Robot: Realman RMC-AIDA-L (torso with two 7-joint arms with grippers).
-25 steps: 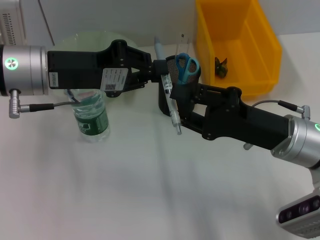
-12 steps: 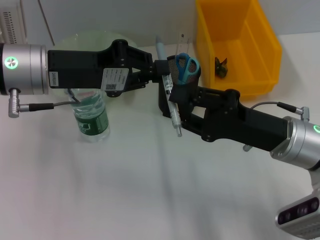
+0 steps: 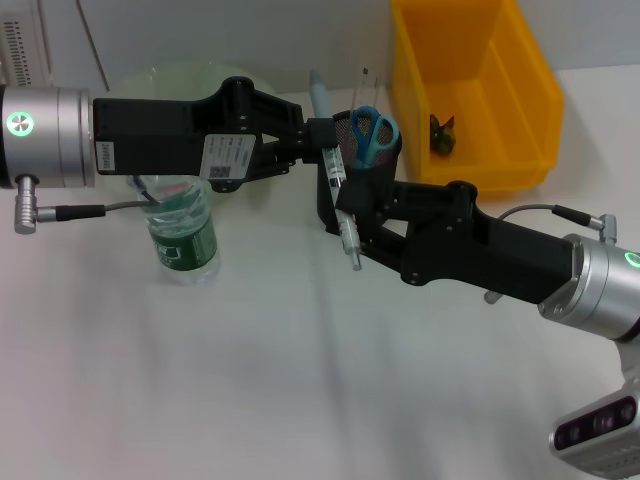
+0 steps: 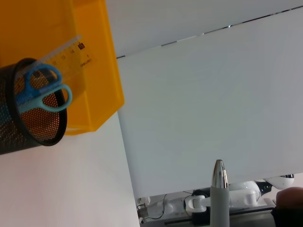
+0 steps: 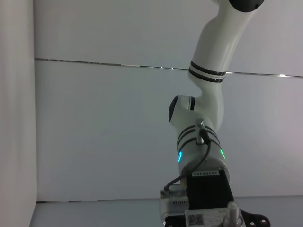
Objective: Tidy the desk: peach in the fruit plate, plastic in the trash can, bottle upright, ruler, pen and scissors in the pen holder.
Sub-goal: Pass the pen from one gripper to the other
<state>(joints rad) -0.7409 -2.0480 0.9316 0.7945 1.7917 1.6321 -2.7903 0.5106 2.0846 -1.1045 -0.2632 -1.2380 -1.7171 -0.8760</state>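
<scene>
A long pen (image 3: 340,205) hangs tilted above the table beside the black mesh pen holder (image 3: 388,162). My left gripper (image 3: 322,135) is shut on its upper part, and its silver tip shows in the left wrist view (image 4: 219,182). My right gripper (image 3: 345,218) reaches in from the lower right and is closing on its lower part. Blue scissors (image 3: 372,132) and a clear ruler (image 3: 362,85) stand in the holder, which also shows in the left wrist view (image 4: 33,118). A green-labelled bottle (image 3: 182,235) stands upright. The pale green fruit plate (image 3: 165,80) is mostly hidden behind my left arm. No peach shows.
A yellow bin (image 3: 470,90) stands just behind and to the right of the pen holder, with a dark scrap (image 3: 442,133) inside. The two arms cross the middle of the table. A white box (image 3: 20,45) stands at the far left corner.
My right gripper has closed a little further. The left arm has stayed still.
</scene>
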